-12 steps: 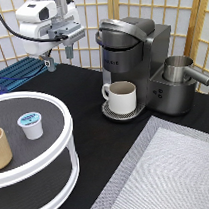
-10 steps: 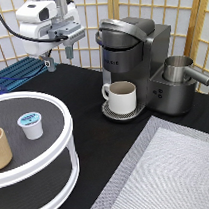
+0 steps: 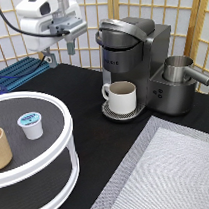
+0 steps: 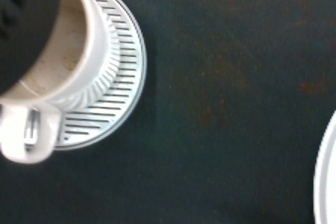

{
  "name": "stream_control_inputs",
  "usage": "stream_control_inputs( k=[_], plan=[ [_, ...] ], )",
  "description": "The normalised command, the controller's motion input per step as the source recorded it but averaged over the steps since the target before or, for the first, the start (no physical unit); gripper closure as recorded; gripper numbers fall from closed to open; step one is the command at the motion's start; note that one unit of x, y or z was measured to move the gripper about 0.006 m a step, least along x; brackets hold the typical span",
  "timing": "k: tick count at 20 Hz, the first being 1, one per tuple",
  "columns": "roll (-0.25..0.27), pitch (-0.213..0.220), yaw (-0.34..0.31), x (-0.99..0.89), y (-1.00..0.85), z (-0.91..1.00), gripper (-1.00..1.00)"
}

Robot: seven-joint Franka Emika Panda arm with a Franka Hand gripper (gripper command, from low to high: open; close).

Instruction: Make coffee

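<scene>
Hand [image 3: 60,51] hangs open and empty at upper left of the frame; the coffee pod [image 3: 31,125] stands upright on the round tray [image 3: 65,145], well apart, down and left of the hand.

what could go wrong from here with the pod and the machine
The gripper hangs high at the exterior view's top left, jaws open and empty, well away from the coffee pod. The pod is small and stands on the round tray near the tan cup, so a slightly off grasp might tip it or bump the cup. The coffee machine appears to have its lid shut, which could block loading. The mug already sits under it.
</scene>
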Motion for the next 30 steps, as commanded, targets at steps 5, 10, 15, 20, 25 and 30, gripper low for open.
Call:
stream_control_inputs(
  k=[5,10,15,20,25,30],
  plan=[
    [0.152,0.148,0.000,0.93,-0.08,0.79,-1.00],
    [0.223,0.098,0.000,0.88,-0.17,0.56,-1.00],
    [0.240,0.006,0.006,0.45,-0.32,0.04,-1.00],
    [0.080,0.000,0.018,0.20,-0.11,0.02,-1.00],
    [-0.013,0.000,0.000,0.15,0.28,0.09,-1.00],
    [-0.034,0.000,0.000,0.37,0.44,0.24,-1.00]
  ],
)
